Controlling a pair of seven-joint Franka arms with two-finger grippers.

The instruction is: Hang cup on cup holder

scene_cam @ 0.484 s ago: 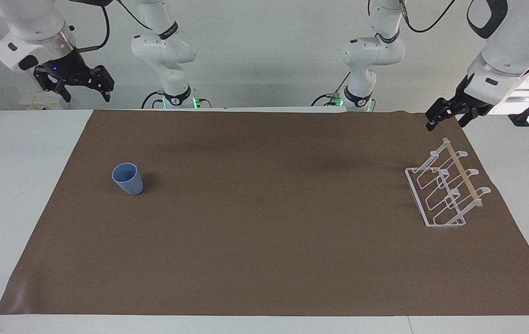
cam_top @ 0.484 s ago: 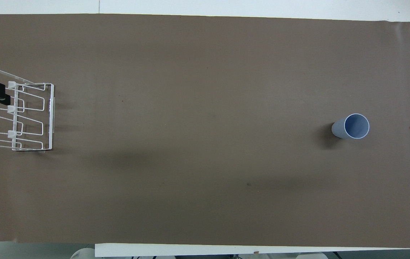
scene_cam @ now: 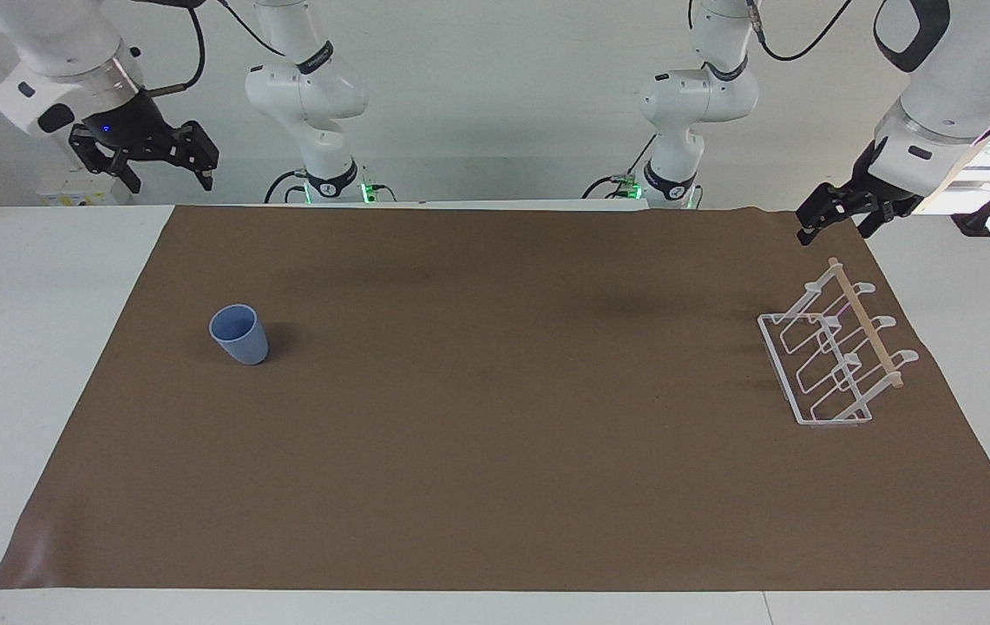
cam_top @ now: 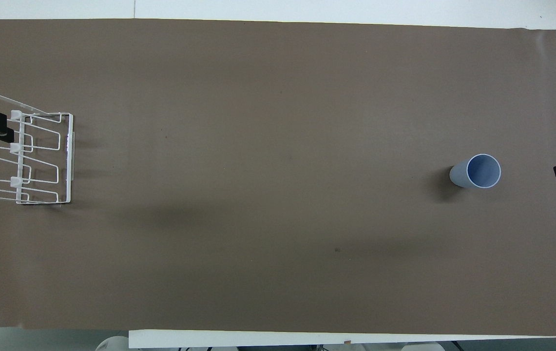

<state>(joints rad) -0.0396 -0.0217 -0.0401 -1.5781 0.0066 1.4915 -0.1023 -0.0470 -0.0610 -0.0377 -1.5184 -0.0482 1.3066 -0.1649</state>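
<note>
Jaws: both grippers stand open and hold nothing.
Right gripper point(scene_cam: 167, 169): raised over the right arm's end of the table; it has shifted slightly toward the brown mat since the earlier frame, its black tip reaching a little further in at the overhead view's edge.
Left gripper point(scene_cam: 833, 219): hangs above the cup holder's end of the table, unchanged from before.
Cup holder point(scene_cam: 833, 356): white wire rack, rectangular base, looped prongs, pale wooden rod across the top; same spot as earlier.
Cup point(scene_cam: 239, 334): light-blue, smooth plastic, tapered, no handle, upright with mouth up, at the right arm's end, well apart from the rack; unmoved.
Mat point(scene_cam: 495, 451): brown, matte, flat sheet on the white table point(scene_cam: 17, 286).
</note>
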